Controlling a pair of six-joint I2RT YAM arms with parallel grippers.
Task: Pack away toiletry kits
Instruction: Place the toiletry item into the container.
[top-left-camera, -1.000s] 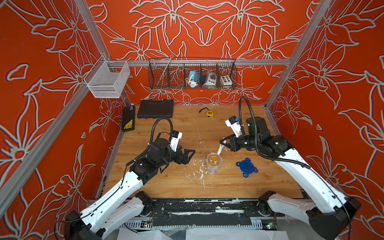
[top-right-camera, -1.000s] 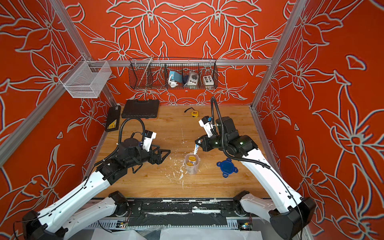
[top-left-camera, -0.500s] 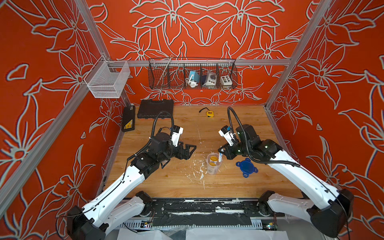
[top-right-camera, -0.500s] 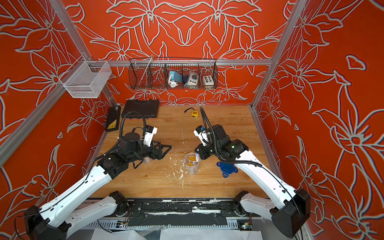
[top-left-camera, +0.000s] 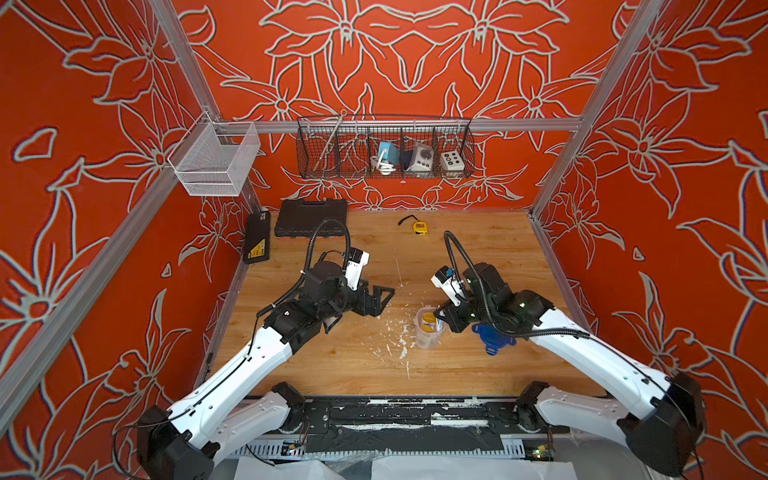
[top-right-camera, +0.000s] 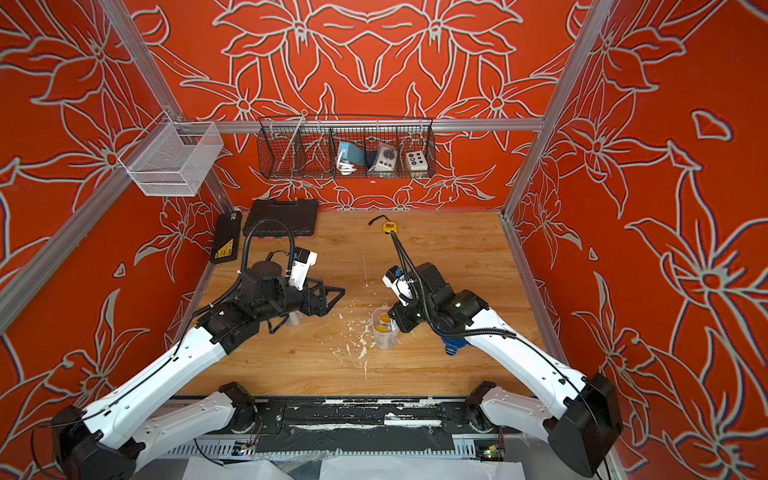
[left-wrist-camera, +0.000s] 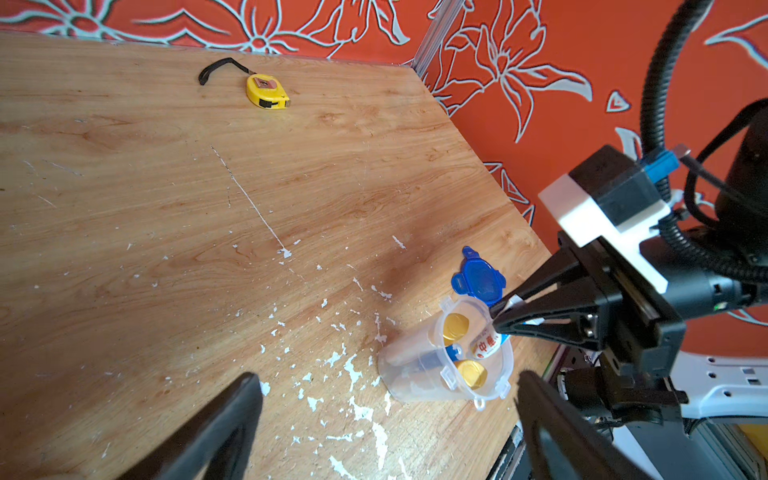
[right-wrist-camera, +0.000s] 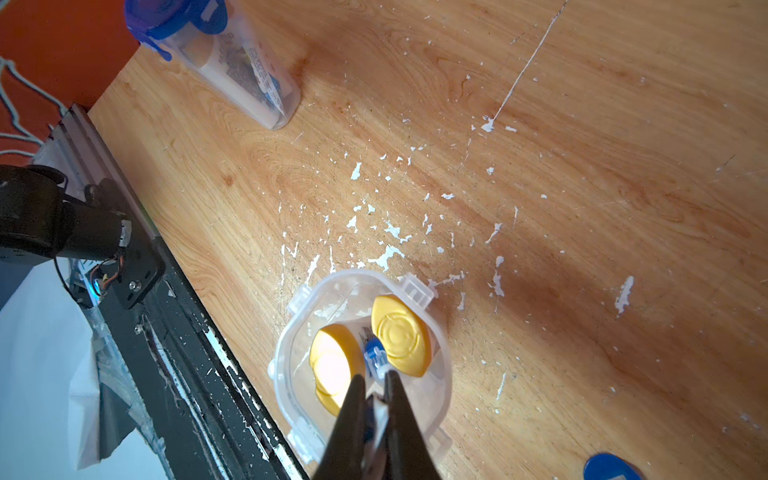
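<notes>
Right wrist view, right tool (right-wrist-camera: 375, 376) pinching toothpaste tube (right-wrist-camera: 374, 351) in cup (right-wrist-camera: 357, 274)

R pincer (left-wrist-camera: 494, 318) w/ toothpaste tube (left-wrist-camera: 487, 345) in cup (left-wrist-camera: 415, 368) — lid (left-wrist-camera: 478, 280) beside

The left arm stretches from the bench's front-left corner toward its middle, forearm low. The left hand (top-left-camera: 382, 302) hangs above the bench with its fingers (left-wrist-camera: 232, 415) spread wide. The right arm extends from the front-right corner, elbow bent, with the right hand (right-wrist-camera: 374, 380) tipped downward and its fingers pinched almost together.
</notes>
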